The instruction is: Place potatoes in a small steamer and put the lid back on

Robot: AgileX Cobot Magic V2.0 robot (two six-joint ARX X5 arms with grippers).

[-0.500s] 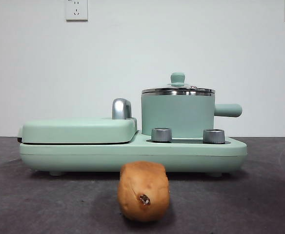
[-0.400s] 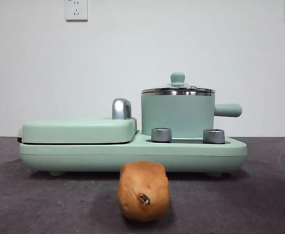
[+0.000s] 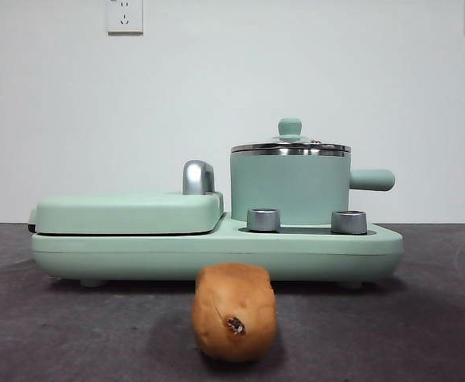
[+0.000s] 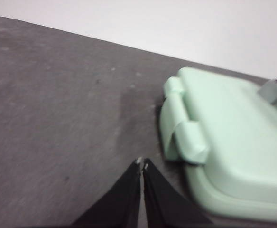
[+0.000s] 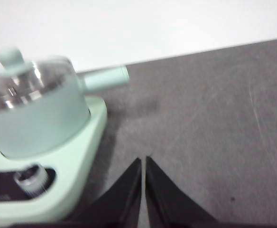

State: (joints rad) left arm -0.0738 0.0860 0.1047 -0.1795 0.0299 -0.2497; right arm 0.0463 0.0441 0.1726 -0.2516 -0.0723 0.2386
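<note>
An orange-brown potato (image 3: 234, 313) with a dark eye spot lies on the dark table in front of the mint-green appliance. The small steamer (image 3: 290, 189) stands on the appliance's right half, its stubby handle (image 3: 373, 180) pointing right, and it also shows in the right wrist view as the steamer (image 5: 34, 118). The lid (image 3: 290, 143) with its green knob rests on the pot. My left gripper (image 4: 142, 164) is shut and empty above the table beside the flat griddle cover (image 4: 228, 142). My right gripper (image 5: 143, 160) is shut and empty to the right of the appliance. Neither arm appears in the front view.
The appliance base (image 3: 216, 253) carries the flat griddle cover (image 3: 129, 212), a chrome latch (image 3: 198, 177) and two silver dials (image 3: 263, 220) (image 3: 349, 222). A white wall with outlets stands behind. Dark table surface (image 5: 214, 123) stretches to the right of the appliance and to the left (image 4: 58, 104).
</note>
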